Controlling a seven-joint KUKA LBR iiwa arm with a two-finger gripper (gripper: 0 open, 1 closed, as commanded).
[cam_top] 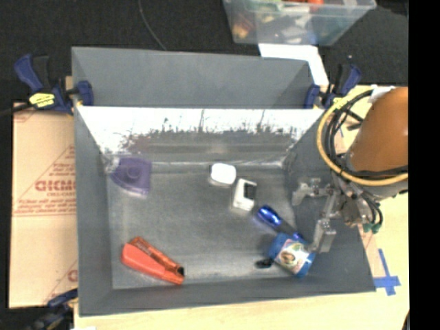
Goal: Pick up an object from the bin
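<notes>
The blue packet (291, 255) is lying at the near right of the bin (206, 71), showing a round label whose writing is too small to read. The arm is reaching in over the right wall, with its orange cover (385, 129) above. The gripper (322, 215) is hanging low, just right of the packet and near a blue oval thing (269, 216). Whether it is apart or together cannot be told.

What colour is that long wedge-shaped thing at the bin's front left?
The wedge-shaped thing is orange-red, shown best in the camera view.
</notes>
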